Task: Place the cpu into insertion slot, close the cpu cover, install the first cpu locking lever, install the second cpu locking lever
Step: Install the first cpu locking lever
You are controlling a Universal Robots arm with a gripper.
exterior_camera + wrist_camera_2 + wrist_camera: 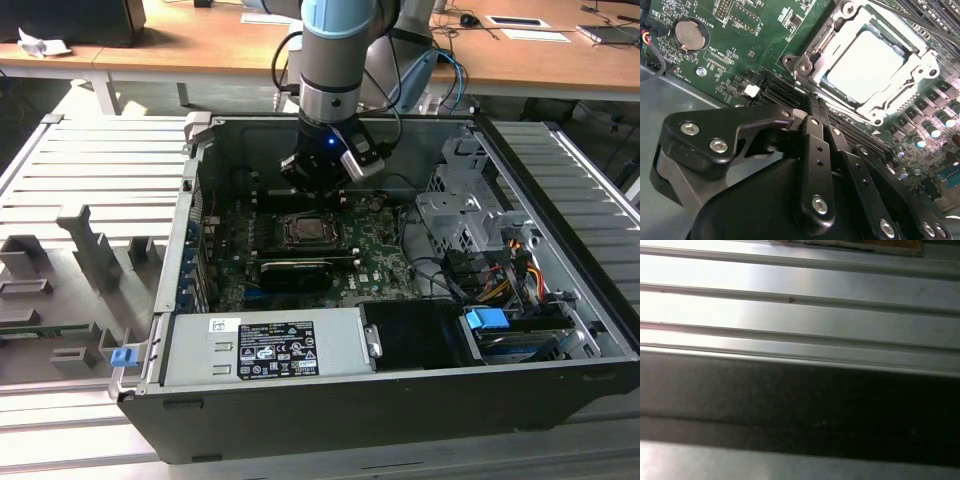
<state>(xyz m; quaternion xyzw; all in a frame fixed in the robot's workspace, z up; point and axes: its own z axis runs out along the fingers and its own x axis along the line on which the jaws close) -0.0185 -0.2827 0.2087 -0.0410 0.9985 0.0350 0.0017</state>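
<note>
The open computer case (400, 330) sits on a ribbed metal table (90, 170). Inside, the green circuit board (730, 45) carries the insertion slot (805, 65), where the cpu (865, 65) lies seated, silvery face up, framed by the cpu cover (920, 75). The gripper (810, 102) hovers beside it, fingers pressed together, empty. The chip looks light, rigid and fragile: hold by edges only.

Open above the socket, crowded to the sides

You have free air straight over the cpu cover (308, 231); the gripper (322, 172) hangs at its 12 o'clock in the exterior view. At 6 o'clock the long black card (296, 270) blocks a low pass, at 3 o'clock the drive cage (462, 215) and cables (440, 275), at 9 o'clock the case wall (185, 235).
</note>
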